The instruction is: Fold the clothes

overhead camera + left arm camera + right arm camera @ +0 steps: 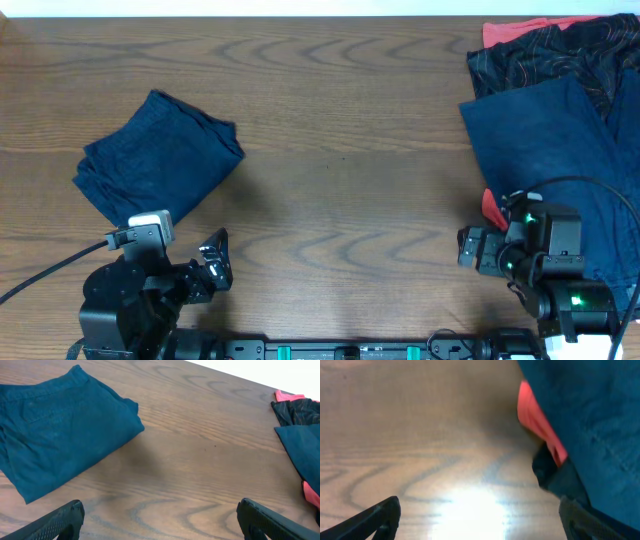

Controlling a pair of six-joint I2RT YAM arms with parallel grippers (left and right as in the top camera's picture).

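Note:
Folded navy shorts (160,160) lie at the table's left; they also show in the left wrist view (55,435). A pile of clothes sits at the right: unfolded navy shorts (560,160), a black red-lined piece (560,55) and a coral-red one (520,30). A coral-red edge (537,420) sticks out from under the navy cloth (590,415). My left gripper (215,262) is open and empty near the front edge, below the folded shorts. My right gripper (478,248) is open and empty, just left of the pile's near corner.
The wooden table (340,170) runs between the two garments. The pile reaches past the right edge of the overhead view. A black cable (45,272) trails from the left arm.

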